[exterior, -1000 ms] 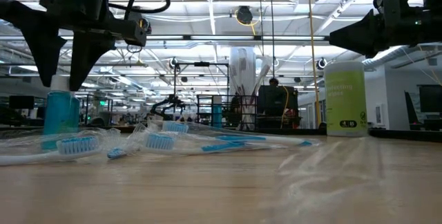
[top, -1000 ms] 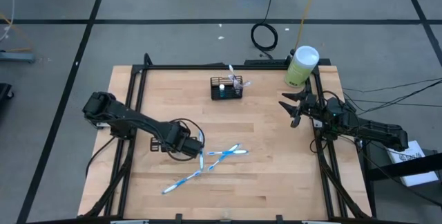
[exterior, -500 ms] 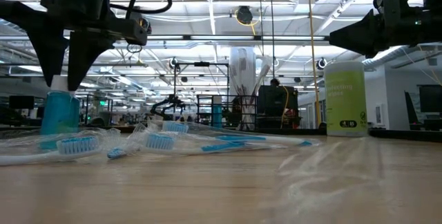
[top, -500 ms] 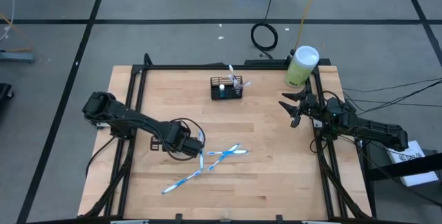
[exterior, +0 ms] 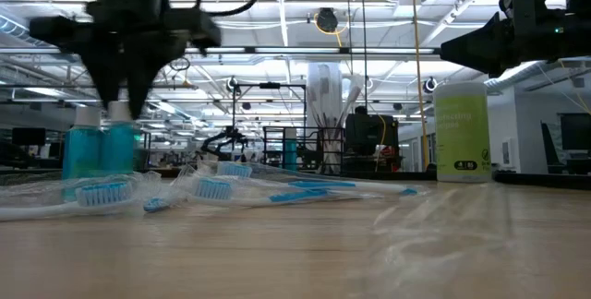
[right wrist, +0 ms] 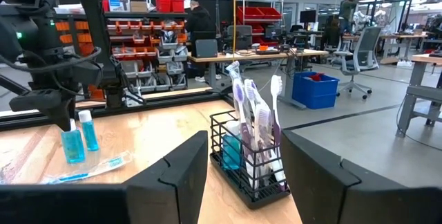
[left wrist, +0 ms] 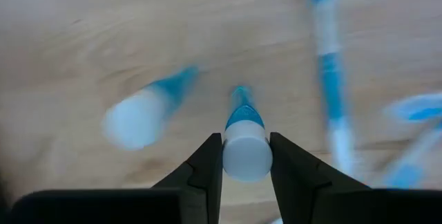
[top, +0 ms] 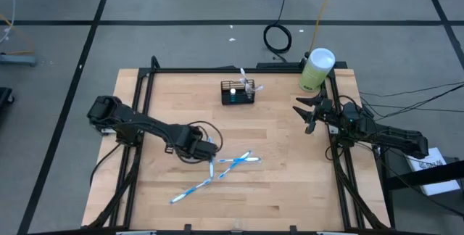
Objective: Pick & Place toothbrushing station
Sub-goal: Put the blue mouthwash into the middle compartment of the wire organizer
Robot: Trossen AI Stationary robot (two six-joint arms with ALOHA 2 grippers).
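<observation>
Two blue bottles (exterior: 97, 149) stand at the table's eight o'clock, the left gripper (left wrist: 245, 156) clamped on one's white cap, while the station (top: 238, 93) (light, stiff wire, best taken by its rim) waits at twelve, right gripper (top: 307, 112) agape at three.

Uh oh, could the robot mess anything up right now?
Maybe. The left gripper pinches one small blue bottle only at its white cap, so it might slip or tip. A second blue bottle stands right beside it and could get knocked over. Toothbrushes lie close by on the table and could be bumped.
</observation>
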